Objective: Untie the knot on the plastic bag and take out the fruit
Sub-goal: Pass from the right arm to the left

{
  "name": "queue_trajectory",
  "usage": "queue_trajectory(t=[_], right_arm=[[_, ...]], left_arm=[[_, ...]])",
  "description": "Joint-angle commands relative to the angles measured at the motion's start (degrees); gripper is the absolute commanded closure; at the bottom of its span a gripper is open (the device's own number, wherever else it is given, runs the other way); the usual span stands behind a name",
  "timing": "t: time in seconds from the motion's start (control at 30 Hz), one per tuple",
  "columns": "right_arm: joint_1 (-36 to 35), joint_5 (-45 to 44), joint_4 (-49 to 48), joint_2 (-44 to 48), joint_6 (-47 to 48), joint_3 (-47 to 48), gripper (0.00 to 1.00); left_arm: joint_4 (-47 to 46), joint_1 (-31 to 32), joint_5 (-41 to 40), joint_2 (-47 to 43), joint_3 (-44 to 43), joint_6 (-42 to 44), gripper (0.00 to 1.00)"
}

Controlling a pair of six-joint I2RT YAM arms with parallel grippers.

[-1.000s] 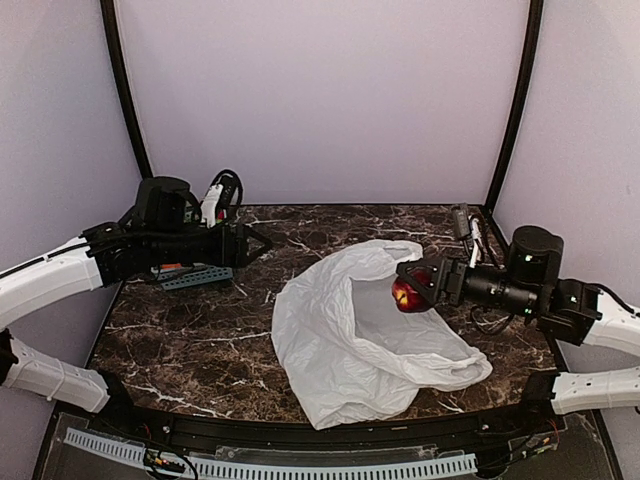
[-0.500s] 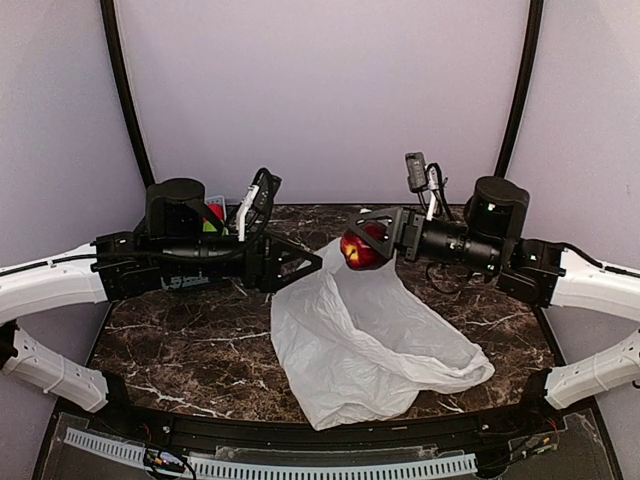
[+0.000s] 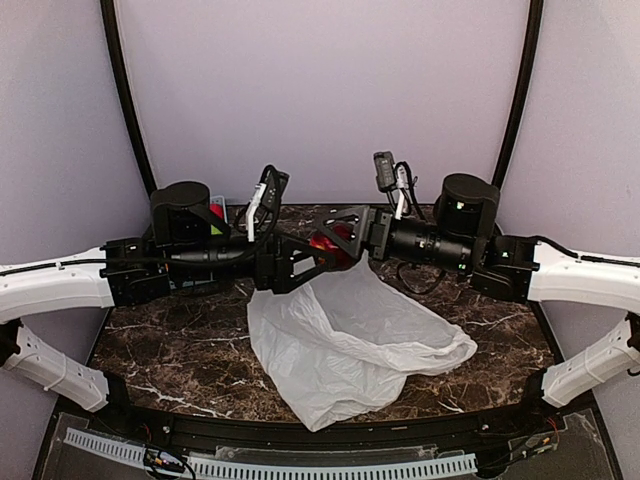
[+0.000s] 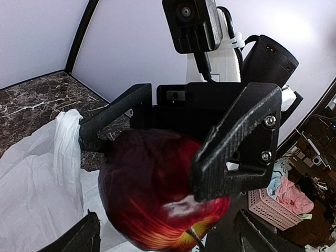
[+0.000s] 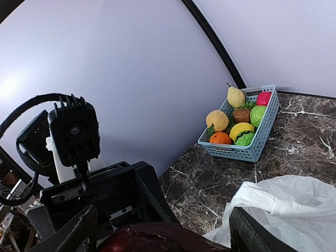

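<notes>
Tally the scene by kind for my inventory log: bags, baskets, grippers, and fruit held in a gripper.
plastic bag: 1
blue basket: 1
grippers, the left gripper and the right gripper: 2
fruit held, a red apple in the right gripper: 1
Total: 5

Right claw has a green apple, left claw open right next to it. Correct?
Not green: the apple in the right claw is dark red, clear in the left wrist view. The left claw is open beside it.
</notes>
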State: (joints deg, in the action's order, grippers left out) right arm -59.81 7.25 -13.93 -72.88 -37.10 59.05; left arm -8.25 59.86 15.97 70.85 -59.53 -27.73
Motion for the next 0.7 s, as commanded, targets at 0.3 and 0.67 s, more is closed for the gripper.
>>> queue_trajectory(t=[0.3, 0.67], right_arm=[[-0.7, -2.6, -1.3, -0.6, -1.8, 2.1, 0.76], [-0.7, -3.4, -0.6, -0.5, -2.5, 1.8, 0.76]], left_arm=[[3.2, 0.9, -2.7, 2.5, -2.8, 1.8, 0.13], [1.0, 0.9, -2.5, 4.3, -4.5, 2.0, 0.13]])
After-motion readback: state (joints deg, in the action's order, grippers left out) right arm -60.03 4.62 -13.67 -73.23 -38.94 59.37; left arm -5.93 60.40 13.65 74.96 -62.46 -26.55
